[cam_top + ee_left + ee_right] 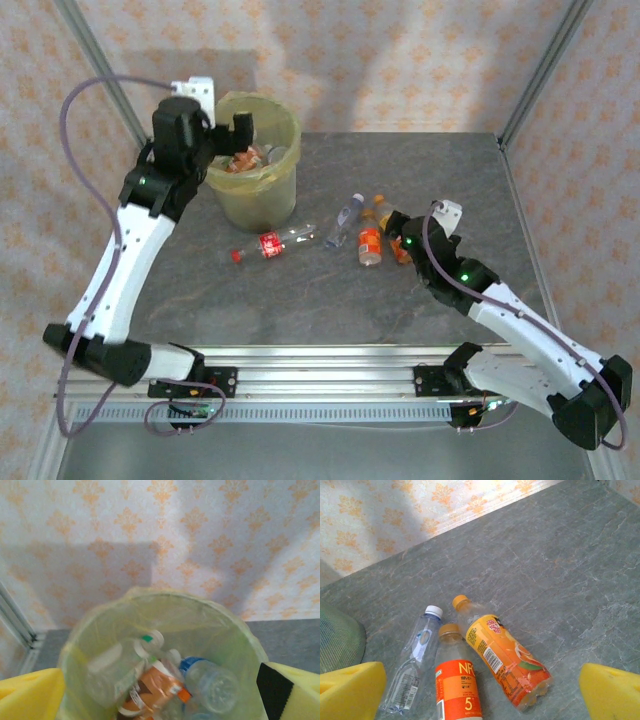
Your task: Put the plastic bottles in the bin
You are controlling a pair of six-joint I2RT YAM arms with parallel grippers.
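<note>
- From above, the left gripper [222, 130] hangs over the near-left rim of the bin [262, 205], which stands at the back left of the table [200, 300]. Its fingers stand apart with nothing between them.
- A heap of bottles [250, 157] lies inside the bin.
- Four more bottles lie on their sides on the table, in front and to the right of the bin. These are a red-label bottle [272, 244] nearest the bin, a clear bottle [345, 220], an orange-label bottle [370, 246] and a juice bottle [381, 208].
- The right gripper [396, 240] hangs well above the juice bottle and hides part of it; this view does not show how its fingers stand.
- The left wrist camera looks down into the bin [165, 599]. The yellow pads [30, 695] sit wide apart at the bottom corners and hold nothing.
- Inside lie an orange-wrapped bottle [155, 687], a blue-capped bottle [212, 682] and a blurred green-capped bottle [146, 640].
- In the right wrist view, the yellow pads [350, 690] are spread wide and touch nothing.
- Between them, on the table, lie the clear bottle [415, 662], the orange-label bottle [457, 685] and the juice bottle [507, 662]. They lie side by side with their caps toward the wall.
- The bin's side [340, 640] shows at the left edge, near the clear bottle.
</note>
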